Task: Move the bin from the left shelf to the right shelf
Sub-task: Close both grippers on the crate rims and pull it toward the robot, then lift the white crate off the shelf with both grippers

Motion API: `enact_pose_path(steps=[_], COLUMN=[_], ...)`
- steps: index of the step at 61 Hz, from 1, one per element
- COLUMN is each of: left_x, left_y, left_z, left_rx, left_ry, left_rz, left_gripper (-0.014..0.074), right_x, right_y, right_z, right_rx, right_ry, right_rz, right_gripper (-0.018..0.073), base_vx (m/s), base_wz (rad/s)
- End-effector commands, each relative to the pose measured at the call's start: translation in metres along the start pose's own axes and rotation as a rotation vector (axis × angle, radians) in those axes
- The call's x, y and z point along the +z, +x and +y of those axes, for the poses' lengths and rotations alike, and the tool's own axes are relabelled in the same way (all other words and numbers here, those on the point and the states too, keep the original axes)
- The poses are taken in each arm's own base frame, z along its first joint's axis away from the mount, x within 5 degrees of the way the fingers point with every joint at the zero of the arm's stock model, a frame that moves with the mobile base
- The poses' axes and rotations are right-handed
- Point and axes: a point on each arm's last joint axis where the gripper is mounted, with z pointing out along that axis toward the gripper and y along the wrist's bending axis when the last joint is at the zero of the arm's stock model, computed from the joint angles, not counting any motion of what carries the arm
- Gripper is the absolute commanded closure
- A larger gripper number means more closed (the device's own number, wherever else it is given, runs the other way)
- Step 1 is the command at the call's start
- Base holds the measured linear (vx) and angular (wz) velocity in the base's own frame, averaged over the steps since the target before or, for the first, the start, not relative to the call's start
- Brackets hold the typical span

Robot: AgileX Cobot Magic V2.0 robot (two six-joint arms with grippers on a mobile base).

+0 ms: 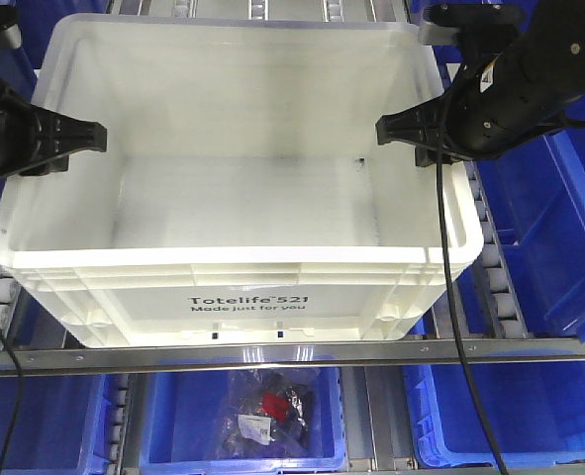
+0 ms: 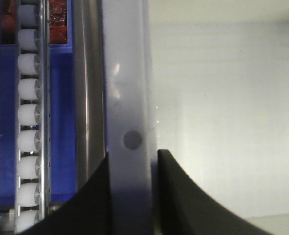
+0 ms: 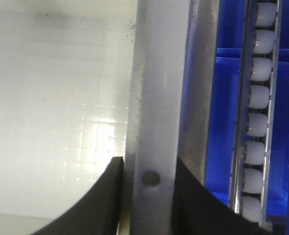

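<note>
The white bin [image 1: 124, 297], printed "Totelife 521", is held empty above the roller shelf in the front view. My left gripper [image 1: 66, 139] is shut on its left rim, one finger inside the wall and one outside. My right gripper [image 1: 419, 129] is shut on the right rim in the same way. The left wrist view shows the rim [image 2: 127, 98] running up between the dark fingers [image 2: 93, 200] of the left gripper [image 2: 133, 193]. In the right wrist view the rim [image 3: 156, 98] passes between the right gripper's [image 3: 151, 196] fingers [image 3: 102, 200].
Blue bins [image 1: 559, 228] stand to the right, and more sit on the level below; one [image 1: 243, 430] holds bagged items. A metal shelf rail [image 1: 272, 353] runs along the front. Roller tracks [image 2: 29, 112] [image 3: 256, 98] flank the white bin on both sides.
</note>
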Motion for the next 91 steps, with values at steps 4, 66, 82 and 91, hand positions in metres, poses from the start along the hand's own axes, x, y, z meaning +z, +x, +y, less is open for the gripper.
enact_pose_path(steps=[4,66,82,91], left_x=[-0.041,-0.114,-0.104,-0.103], left_y=[-0.009,0.047,0.054,0.055], left_z=[0.002,0.012,0.013,0.013], left_rx=[0.007,-0.025,-0.022,-0.022], left_ry=[0.035,0.184,0.179,0.176], left_rz=[-0.177,-0.382,-0.36,-0.35], left_gripper=[0.0492,0.0492,0.0492,0.0492], right_x=[-0.046,-0.124,-0.124,-0.124], right_y=[-0.011,0.056,0.056,0.056], right_z=[-0.005,-0.024,-0.024,-0.024], right_rx=[-0.031,-0.022,-0.021,-0.021], right_ry=[-0.002,-0.056,-0.057,-0.056], right_rz=[-0.182,-0.419,-0.422,-0.417], right_gripper=[0.0568,0.0564,0.0564,0.0564], base_vx=[0.0,0.0,0.0,0.0], base_wz=[0.0,0.0,0.0,0.0])
